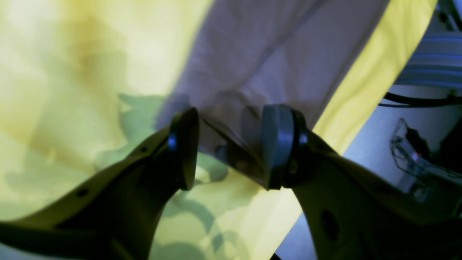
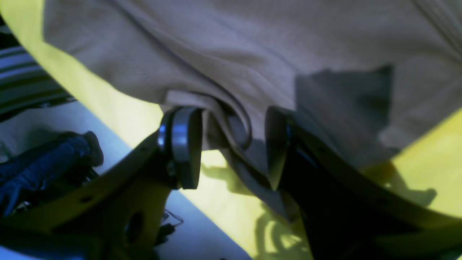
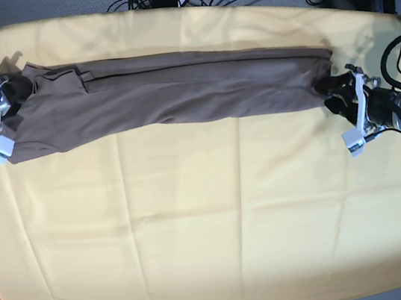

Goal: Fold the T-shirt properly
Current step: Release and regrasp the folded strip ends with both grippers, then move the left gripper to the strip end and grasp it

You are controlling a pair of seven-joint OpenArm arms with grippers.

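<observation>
Yellow cloth [image 3: 197,226] under T-shirt [image 3: 177,97]; wrist views: both fingers [image 1: 186,144] [image 2: 184,144] apart around hems.

T-shirt [image 3: 177,97]: thin, soft knit cloth, matt taupe-brown, finely ribbed at close range, creased along its folds. Yellow cloth [image 3: 197,226]: woven fabric, matt, smooth apart from shallow pressed fold lines. Left gripper [image 1: 227,148] and right gripper [image 2: 232,144]: hard, smooth, plastic-looking finger shells with a dull sheen, tipped by dark round pads [image 1: 186,144], semi-gloss at the rims.

base overhead, wrists close — shared T-shirt [image 3: 169,94]
</observation>
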